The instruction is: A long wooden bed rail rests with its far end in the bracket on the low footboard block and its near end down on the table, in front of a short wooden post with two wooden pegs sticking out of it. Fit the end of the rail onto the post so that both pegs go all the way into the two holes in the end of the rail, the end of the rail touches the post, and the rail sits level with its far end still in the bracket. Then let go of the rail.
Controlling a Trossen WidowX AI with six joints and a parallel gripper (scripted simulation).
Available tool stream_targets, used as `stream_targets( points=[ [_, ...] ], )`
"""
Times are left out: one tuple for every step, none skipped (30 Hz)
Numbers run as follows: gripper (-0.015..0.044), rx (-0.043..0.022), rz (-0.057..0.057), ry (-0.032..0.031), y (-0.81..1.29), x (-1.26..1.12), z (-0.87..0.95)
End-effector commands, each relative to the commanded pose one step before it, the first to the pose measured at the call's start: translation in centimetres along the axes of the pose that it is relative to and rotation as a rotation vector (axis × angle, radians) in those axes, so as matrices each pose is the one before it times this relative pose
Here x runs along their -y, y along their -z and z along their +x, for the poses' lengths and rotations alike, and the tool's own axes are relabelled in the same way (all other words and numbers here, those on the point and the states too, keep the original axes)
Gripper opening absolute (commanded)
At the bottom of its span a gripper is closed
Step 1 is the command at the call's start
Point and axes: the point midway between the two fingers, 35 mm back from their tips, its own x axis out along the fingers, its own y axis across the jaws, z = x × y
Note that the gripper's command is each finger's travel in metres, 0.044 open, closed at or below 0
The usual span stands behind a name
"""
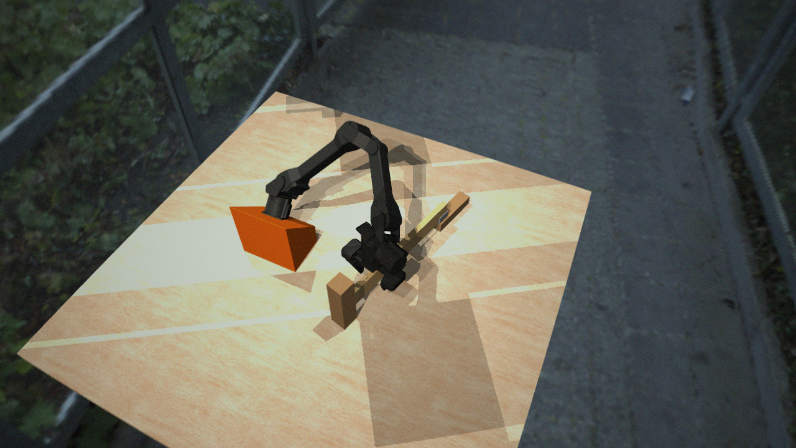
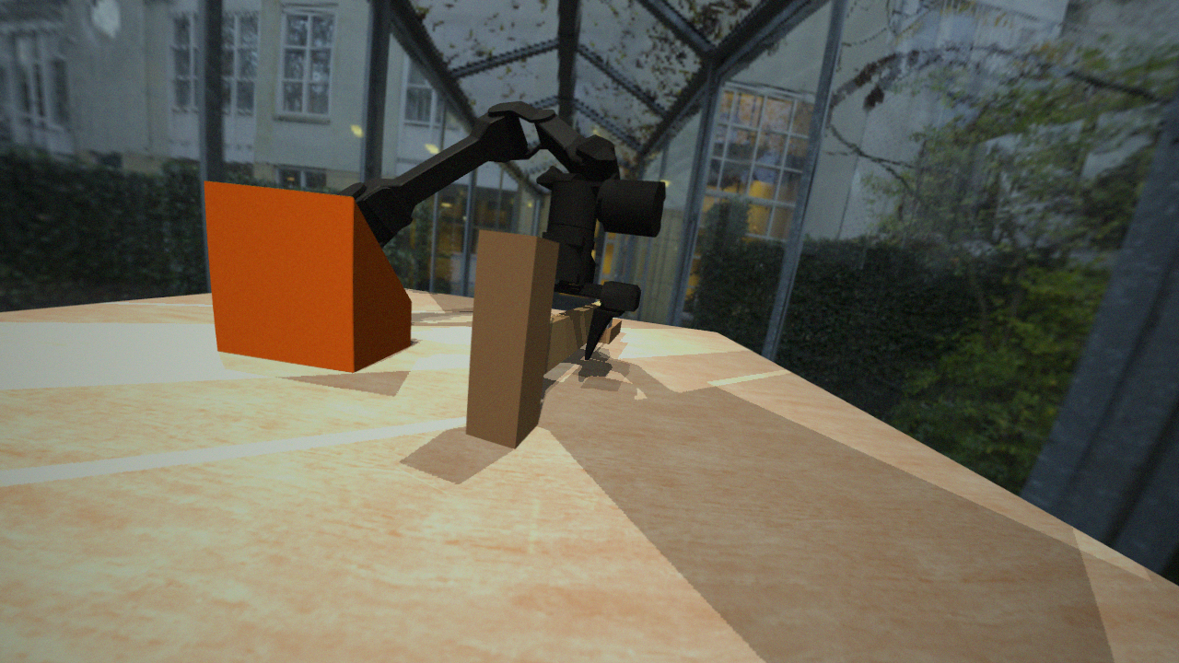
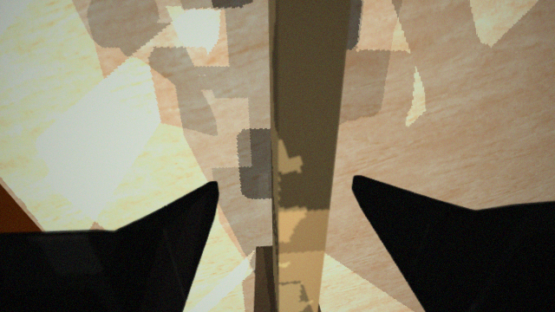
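The long wooden rail (image 1: 418,234) (image 2: 566,328) (image 3: 303,130) runs from the short brown post (image 1: 340,300) (image 2: 510,338) to the low footboard block (image 1: 458,201). Its near end is raised off the table and sits against the post. No pegs show; I cannot tell how deep they are. Its far end lies at the dark bracket (image 1: 443,216). My gripper (image 1: 376,270) (image 3: 287,185) is open and straddles the rail close to the post. In the wrist view both fingers stand clear of the rail's sides.
An orange wedge-shaped block (image 1: 272,236) (image 2: 284,272) stands left of the post and carries the arm's base. The wooden table (image 1: 222,362) (image 2: 741,536) ends in edges on all sides, with a railing and paving beyond.
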Motion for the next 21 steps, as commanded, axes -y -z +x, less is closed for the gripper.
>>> stream_targets(
  points=[
    [0.0440,-0.00080,0.0000,-0.00054,0.000,-0.008,0.015],
    [0.0440,-0.00026,0.0000,0.00029,-0.166,0.014,-0.166],
    [0.0440,-0.00077,0.0000,0.00085,-0.499,0.033,-0.500],
    [0.0440,-0.00127,0.0001,0.00141,-0.839,0.021,-0.835],
    [0.0440,-0.00125,0.0001,0.00140,-0.846,-0.021,-0.837],
    [0.0440,-0.00075,0.0001,0.00083,-0.511,-0.033,-0.503],
    [0.0440,-0.00025,0.0000,0.00028,-0.171,-0.014,-0.168],
    [0.0440,0.00000,0.0000,0.00000,0.000,0.000,0.000],
    [0.0440,0.00000,0.0000,0.00000,0.000,0.000,0.000],
    [0.0440,0.00000,0.0000,0.00000,0.000,0.000,0.000],
    [0.0440,0.00000,0.0000,0.00000,0.000,0.000,0.000],
    [0.0440,0.00000,0.0000,0.00000,0.000,0.000,0.000],
    [0.0440,0.00000,0.0000,0.00000,0.000,0.000,0.000],
    [0.0440,0.00000,0.0000,0.00000,0.000,0.000,0.000],
    [0.0440,0.00000,0.0000,0.00000,0.000,0.000,0.000],
    [0.0440,0.00000,0.0000,0.00000,0.000,0.000,0.000],
    [0.0440,0.00000,0.0000,0.00000,0.000,0.000,0.000],
    [0.0440,0.00000,0.0000,0.00000,0.000,0.000,0.000],
    [0.0440,0.00000,0.0000,0.00000,0.000,0.000,0.000],
    [0.0440,0.00000,0.0000,0.00000,0.000,0.000,0.000],
    [0.0440,0.00000,0.0000,0.00000,0.000,0.000,0.000]
  ],
)
